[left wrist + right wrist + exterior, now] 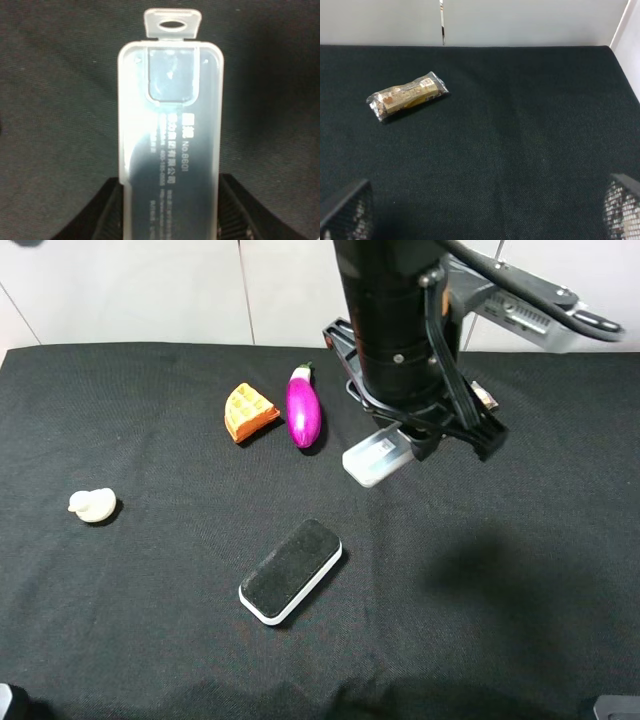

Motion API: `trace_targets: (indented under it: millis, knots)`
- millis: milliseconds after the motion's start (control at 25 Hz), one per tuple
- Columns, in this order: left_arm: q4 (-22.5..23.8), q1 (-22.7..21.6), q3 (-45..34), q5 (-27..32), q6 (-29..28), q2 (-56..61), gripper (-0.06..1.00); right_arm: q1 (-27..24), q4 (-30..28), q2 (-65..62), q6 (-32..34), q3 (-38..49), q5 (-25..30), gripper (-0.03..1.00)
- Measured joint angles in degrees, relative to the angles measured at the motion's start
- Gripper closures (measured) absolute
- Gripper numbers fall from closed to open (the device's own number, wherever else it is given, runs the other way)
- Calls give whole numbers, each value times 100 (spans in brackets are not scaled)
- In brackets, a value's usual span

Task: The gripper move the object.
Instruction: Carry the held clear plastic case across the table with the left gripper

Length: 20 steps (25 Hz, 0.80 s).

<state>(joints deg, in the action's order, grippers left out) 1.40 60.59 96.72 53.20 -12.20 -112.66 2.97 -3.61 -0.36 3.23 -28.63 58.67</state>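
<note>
The object is a slim pale-blue translucent case (377, 458) with a hang tab. My left gripper (415, 445), a black claw on a thick black arm, is shut on it and holds it above the black cloth, just right of the purple eggplant. In the left wrist view the case (170, 130) sits between the two black fingers (102, 212), tab end pointing away from the gripper (170, 215). My right gripper (485, 210) is open and empty over bare cloth. I cannot make it out in the exterior high view.
An orange waffle piece (249, 411) and a purple eggplant (303, 407) lie left of the case. A black-topped white eraser block (291, 571) lies in front. A small pale duck (92, 504) is at the far left. A wrapped snack (406, 96) lies ahead of the right gripper.
</note>
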Motion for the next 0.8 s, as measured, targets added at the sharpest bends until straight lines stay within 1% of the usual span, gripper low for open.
trace_targets:
  millis: [280, 600, 720, 800]
  knots:
    - [-58, 250, 0, 0, -245, 0, 48, 0, 0, 0, 0, 0, 0, 27]
    - [-140, 402, 0, 0, -442, 0, 48, 0, 0, 0, 0, 0, 0, 27]
    - [-140, 477, -126, -93, -536, 0, 48, 0, 0, 0, 0, 0, 0, 27]
    - [-252, 524, -338, -192, -574, 0, 48, 0, 0, 0, 0, 0, 0, 27]
